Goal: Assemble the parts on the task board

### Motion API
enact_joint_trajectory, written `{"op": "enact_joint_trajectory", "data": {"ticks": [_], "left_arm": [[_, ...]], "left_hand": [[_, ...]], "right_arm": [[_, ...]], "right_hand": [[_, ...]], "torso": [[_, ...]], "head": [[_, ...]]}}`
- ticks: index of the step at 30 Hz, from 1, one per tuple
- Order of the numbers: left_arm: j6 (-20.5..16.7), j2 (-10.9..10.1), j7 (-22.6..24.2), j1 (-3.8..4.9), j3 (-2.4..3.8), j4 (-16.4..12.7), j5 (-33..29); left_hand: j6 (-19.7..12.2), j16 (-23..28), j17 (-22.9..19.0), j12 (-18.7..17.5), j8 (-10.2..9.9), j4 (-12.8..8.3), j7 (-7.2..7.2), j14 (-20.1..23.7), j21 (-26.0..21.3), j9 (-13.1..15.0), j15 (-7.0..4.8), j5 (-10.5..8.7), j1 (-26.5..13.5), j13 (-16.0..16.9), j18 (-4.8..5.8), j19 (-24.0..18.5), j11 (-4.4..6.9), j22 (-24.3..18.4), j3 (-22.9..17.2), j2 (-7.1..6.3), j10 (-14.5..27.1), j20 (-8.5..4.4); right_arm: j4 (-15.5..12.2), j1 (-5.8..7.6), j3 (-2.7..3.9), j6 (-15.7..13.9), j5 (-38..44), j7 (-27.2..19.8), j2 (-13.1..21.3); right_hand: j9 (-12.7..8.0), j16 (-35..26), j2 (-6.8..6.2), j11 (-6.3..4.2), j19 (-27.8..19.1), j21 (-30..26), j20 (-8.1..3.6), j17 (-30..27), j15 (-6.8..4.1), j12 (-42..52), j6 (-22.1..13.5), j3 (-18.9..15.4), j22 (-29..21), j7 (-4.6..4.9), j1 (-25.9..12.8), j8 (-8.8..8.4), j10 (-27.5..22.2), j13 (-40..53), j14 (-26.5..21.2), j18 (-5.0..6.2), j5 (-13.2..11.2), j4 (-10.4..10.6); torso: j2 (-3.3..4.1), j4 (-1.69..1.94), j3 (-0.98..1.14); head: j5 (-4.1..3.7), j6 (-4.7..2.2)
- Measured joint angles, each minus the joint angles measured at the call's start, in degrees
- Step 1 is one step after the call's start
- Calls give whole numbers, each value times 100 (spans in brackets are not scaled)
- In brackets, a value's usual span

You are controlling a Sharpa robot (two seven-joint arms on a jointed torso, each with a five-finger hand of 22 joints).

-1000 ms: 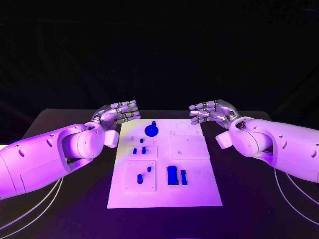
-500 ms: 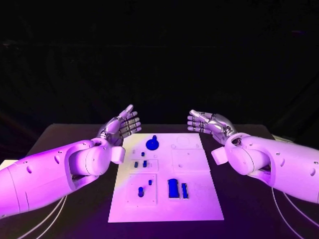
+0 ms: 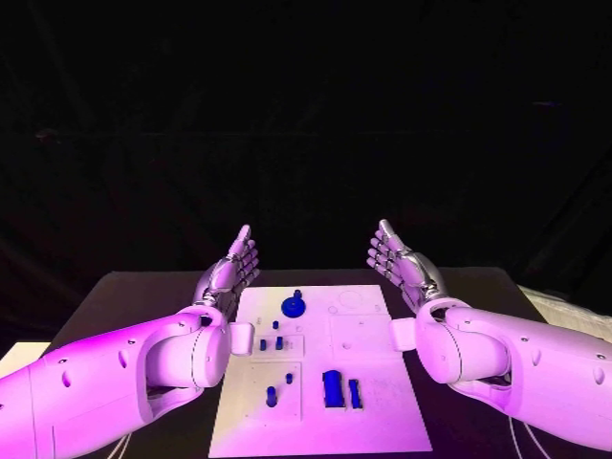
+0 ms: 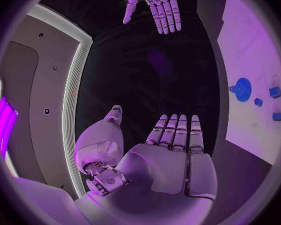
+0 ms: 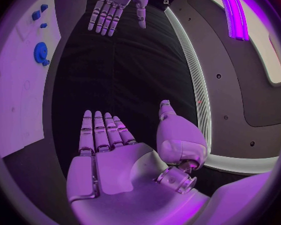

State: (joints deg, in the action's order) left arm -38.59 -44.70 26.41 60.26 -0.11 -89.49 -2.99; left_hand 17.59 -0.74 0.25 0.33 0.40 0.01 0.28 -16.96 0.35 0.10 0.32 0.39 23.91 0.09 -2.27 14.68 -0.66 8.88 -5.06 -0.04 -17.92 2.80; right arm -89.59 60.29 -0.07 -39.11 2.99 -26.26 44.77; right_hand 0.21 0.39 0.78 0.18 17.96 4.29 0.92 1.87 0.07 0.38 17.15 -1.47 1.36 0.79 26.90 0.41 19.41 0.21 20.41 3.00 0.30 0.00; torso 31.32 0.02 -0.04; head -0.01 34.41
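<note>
Robot arms reach in from both sides of a black table [image 3: 141,287], seen from the head camera. Both hands are raised above the far end of the table, palms turned toward each other, fingers straight and stretched out, holding nothing. On the left hand [image 3: 231,268], the fingers lie side by side with the thumb set apart. The right hand [image 3: 397,263] mirrors it, fingers extended and close together, thumb out to the side.

Between the two arms a white task board [image 3: 368,411] lies flat on the table, its long side running away from the robot. Small blue parts sit on it. A round part with a knob [image 3: 294,306] rests near the far end, closest to the left hand. A few tiny blue pieces [image 3: 271,342] sit just nearer than it. Two upright blue blocks [image 3: 339,390] stand side by side toward the near end, with a small blue peg [image 3: 271,397] just beside them. Neither hand touches the board or any part.
</note>
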Motion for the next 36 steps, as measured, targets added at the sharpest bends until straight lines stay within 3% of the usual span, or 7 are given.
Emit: {"op": "enact_joint_trajectory", "data": {"ticks": [6, 8, 12, 24, 28, 31, 36], "left_arm": [[-313, -2, 122, -12, 5, -29, 126], [-369, -3, 148, -12, 5, -29, 152], [-438, -4, 181, -12, 5, -30, 186], [-518, -4, 220, -12, 5, -31, 225], [-530, -4, 227, -13, 5, -33, 229], [-534, -4, 229, -13, 5, -33, 230], [-537, -4, 232, -13, 5, -33, 232]], "left_hand": [[-401, 33, -11, 0, 0, -2, -20, 387, 0, 0, -20, 1, -545, -2, 51, -334, 43, -204, 318, 4, 410, -184], [-501, 33, -11, 0, 0, -3, -22, 489, 0, 0, -23, 1, -684, -2, 141, -409, 47, -255, 362, 5, 516, -219], [-700, 33, -16, 0, 0, -4, -22, 680, 0, 0, -30, 1, -953, -2, 142, -580, 56, -382, 409, 5, 717, -250], [-1124, 53, -19, 0, -21, -3, -31, 1079, 1, -5, -34, -20, -1519, -1, 142, -928, 65, -824, 473, 12, 1142, -276], [-1719, 53, -18, 0, -21, -3, -34, 1662, 1, -5, -32, -20, -2224, 0, 142, -1447, 70, -879, 473, 5, 1750, -279], [-1730, 53, -18, 0, -21, -3, -30, 1666, 1, -5, -32, -20, -2349, 0, 142, -1447, 66, -883, 473, 6, 1761, -279], [-1730, 53, -18, 0, -21, -3, -30, 1665, 1, -5, -31, -20, -2347, 1, 142, -1447, 66, -883, 473, 5, 1761, -279]], "right_arm": [[-25, -10, 4, -294, -174, -141, -2], [-26, -10, 4, -348, -212, -171, -2], [-26, -10, 4, -415, -260, -209, -2], [-27, -10, 4, -495, -316, -255, -2], [-29, -10, 4, -504, -324, -261, -3], [-29, -10, 4, -509, -327, -265, -2], [-29, -10, 4, -513, -330, -268, -2]], "right_hand": [[-7, 0, -50, -15, -403, -274, -58, -122, -8, -4, -389, 80, -87, -51, -609, -21, -443, -11, -461, -177, 0, 0], [-10, 0, -56, -11, -509, -316, -70, -138, -8, -4, -492, 80, -100, -59, -767, -22, -557, -12, -583, -178, 0, 0], [-14, 0, -69, -13, -718, -360, -80, -161, -4, -4, -688, 106, -114, -67, -1075, -22, -780, -14, -818, -177, 0, -5], [-15, 0, -75, -9, -1106, -387, -101, -179, -9, -4, -1056, 111, -128, -66, -1678, -21, -1209, -14, -1277, -177, 0, 0], [-14, 0, -82, -17, -1486, -409, -87, -181, -6, -4, -1427, 111, -128, -79, -2021, -21, -1459, -14, -1527, -265, 0, 0], [-14, 0, -82, -23, -1769, -409, -92, -182, -11, -3, -1690, 111, -128, -76, -2576, -21, -1903, -14, -1980, -265, 1, 0], [-13, 0, -73, -21, -1770, -409, -91, -182, -8, -3, -1694, 111, -127, -80, -2652, -21, -1914, -13, -2012, -265, 1, 0]], "torso": [[-10, -2, 3], [-13, -2, 3], [-13, -2, 4], [-14, -2, 5], [-14, -2, 4], [-14, -2, 4], [-14, -2, 4]], "head": [[0, -3], [0, -3], [1, -4], [1, -4], [1, -4], [1, -4], [1, -4]]}}
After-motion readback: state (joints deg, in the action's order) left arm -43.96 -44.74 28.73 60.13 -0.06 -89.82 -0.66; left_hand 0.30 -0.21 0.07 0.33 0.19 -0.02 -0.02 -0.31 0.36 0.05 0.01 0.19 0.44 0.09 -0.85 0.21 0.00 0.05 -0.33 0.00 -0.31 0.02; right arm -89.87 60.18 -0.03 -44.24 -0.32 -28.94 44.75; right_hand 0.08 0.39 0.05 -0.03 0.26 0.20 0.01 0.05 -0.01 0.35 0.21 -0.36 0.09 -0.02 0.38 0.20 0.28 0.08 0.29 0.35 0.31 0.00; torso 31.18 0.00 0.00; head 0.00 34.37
